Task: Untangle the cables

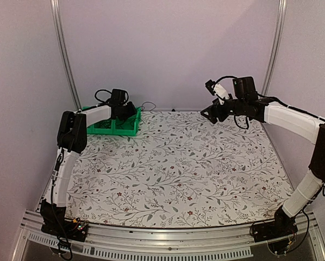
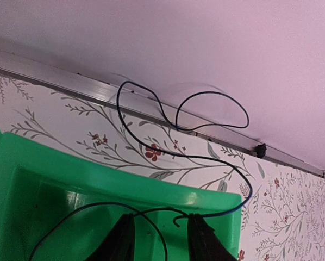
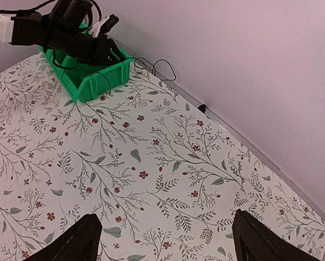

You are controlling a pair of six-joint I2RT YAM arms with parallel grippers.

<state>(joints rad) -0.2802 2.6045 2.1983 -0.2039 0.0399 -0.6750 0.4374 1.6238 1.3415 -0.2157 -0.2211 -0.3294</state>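
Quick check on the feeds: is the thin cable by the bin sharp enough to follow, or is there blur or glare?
Left wrist view: cable crisp against the wall, faint shadow behind it; fingers of the left tool dark and soft. Right wrist view: cloth sharp, cable beside the bin thin but readable. Top view: pinkish, soft; cable merges with the arm.

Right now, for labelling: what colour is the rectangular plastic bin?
The bin is green; right wrist view shows best.
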